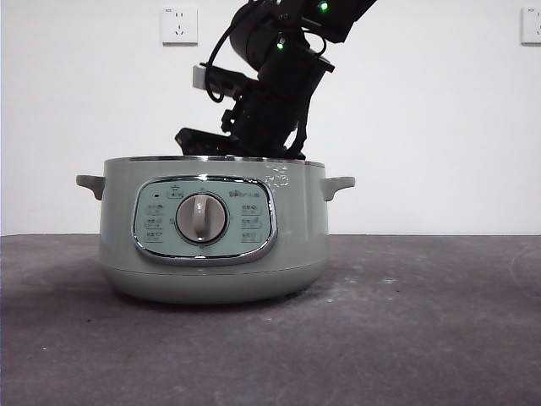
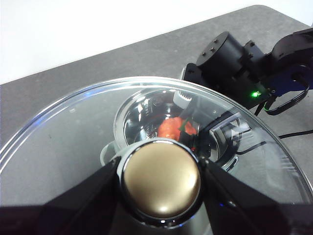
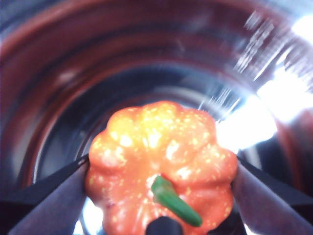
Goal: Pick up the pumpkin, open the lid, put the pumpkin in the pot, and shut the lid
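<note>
With the left gripper point(image 2: 160, 182) clamped on the glass lid point(image 2: 73, 142), the right gripper point(image 3: 161, 196), clamping the pumpkin point(image 3: 161, 156) at frame centre, should sink low inside the pot point(image 1: 211, 228) before releasing.

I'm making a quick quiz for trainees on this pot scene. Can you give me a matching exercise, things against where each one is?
Things:
1. pumpkin
2. lid
3. pot
4. right gripper

Places:
A. standing on the table, open
B. held by its knob in the left gripper
C. reaching down into the pot
D. clamped between jaws, inside the pot

Pairs: 1-D, 2-B, 3-A, 4-C
</note>
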